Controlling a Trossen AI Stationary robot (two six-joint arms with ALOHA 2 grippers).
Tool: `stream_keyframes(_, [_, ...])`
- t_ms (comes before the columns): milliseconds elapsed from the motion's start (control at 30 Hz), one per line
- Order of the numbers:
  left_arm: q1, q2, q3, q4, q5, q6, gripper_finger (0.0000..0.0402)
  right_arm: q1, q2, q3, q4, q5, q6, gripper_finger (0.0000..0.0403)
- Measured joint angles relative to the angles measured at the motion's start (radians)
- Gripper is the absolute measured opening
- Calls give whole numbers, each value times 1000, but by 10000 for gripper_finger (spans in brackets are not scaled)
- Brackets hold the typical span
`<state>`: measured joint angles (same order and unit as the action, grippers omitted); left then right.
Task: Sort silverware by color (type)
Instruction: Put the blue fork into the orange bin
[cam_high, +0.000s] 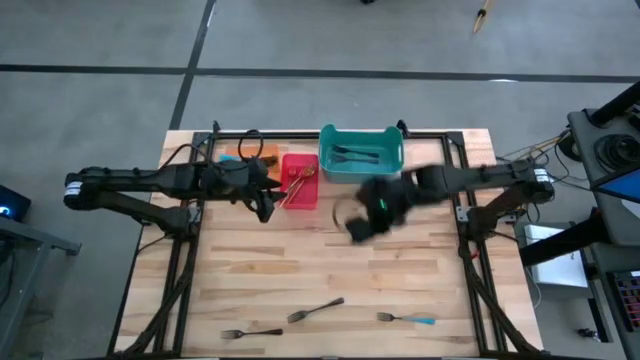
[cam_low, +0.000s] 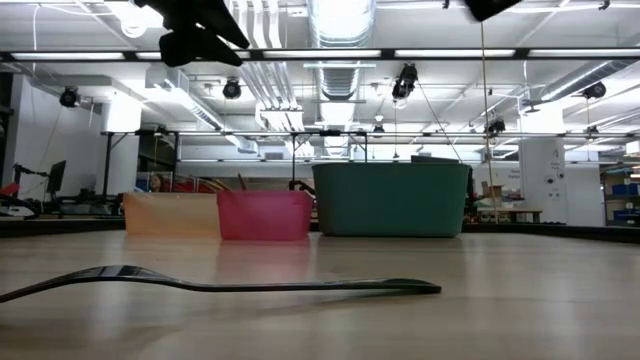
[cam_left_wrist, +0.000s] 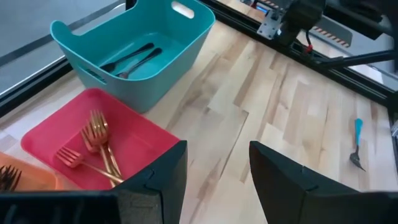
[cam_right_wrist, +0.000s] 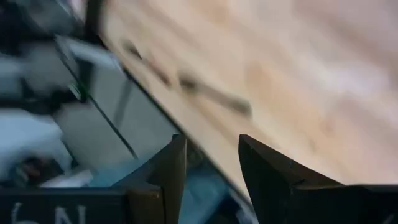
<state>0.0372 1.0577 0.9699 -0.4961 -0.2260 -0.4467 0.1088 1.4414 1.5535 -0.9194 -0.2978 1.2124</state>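
1. The left gripper (cam_high: 266, 207) hung beside the red bin (cam_high: 300, 181) in the upper middle of the high view, its fingers (cam_left_wrist: 165, 180) apart and empty.
2. The right gripper (cam_high: 356, 226) hovered below the teal bin (cam_high: 361, 152), jaws parted around nothing.
3. Gold forks (cam_left_wrist: 96, 146) lay in the red bin and dark forks (cam_left_wrist: 130, 58) in the teal one.
4. Two dark forks (cam_high: 316, 310) and a blue-handled fork (cam_high: 405, 318) lay on the table (cam_high: 330, 265) along the lower edge.

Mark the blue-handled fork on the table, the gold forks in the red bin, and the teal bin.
blue-handled fork (cam_high: 405, 319): high view, middle of the fork.
gold forks (cam_left_wrist: 99, 146): left wrist view, on one fork's neck.
teal bin (cam_high: 361, 171): high view, near rim.
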Motion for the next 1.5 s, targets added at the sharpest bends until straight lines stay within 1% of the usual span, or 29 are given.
stream_keyframes(133, [1,8,0,3,-1,1,153,152,1,-25,-102,-1,82,137])
stream_keyframes(233, [0,9,0,4,0,-4,153,243,11,-45,-188,1,179,137])
stream_keyframes(300, [0,9,0,3,-1,-4,153,295,21,-69,-215,2,201,137])
stream_keyframes(333, [0,9,0,3,-1,-4,153,322,28,-84,-209,7,176,137])
stream_keyframes(400, [0,8,0,3,-2,-6,153,374,44,-111,-205,50,74,137])
stream_keyframes(500, [0,9,0,3,-3,-6,153,463,82,-142,-200,126,-159,137])
stream_keyframes(567, [0,9,0,4,-3,-6,153,525,112,-165,-202,146,-273,137])
stream_keyframes(733, [0,9,0,3,-3,-3,153,640,200,-201,-171,210,-397,137])
stream_keyframes(867, [0,9,0,3,-3,2,153,677,266,-242,-33,231,-425,137])
stream_keyframes(967, [1,9,0,3,-4,47,153,689,326,-277,51,247,-393,137])
stream_keyframes(1067, [1,9,0,3,-4,85,153,688,398,-298,73,246,-339,136])
stream_keyframes(1200, [2,7,0,9,-4,71,153,677,450,-295,68,244,-323,125])
stream_keyframes(1300, [2,7,0,39,-16,72,153,672,466,-297,67,238,-314,98])
stream_keyframes(1467, [2,6,0,103,-80,104,153,667,453,-301,65,247,-287,22])
stream_keyframes(1500, [2,4,0,117,-91,101,153,664,445,-302,64,246,-279,17])
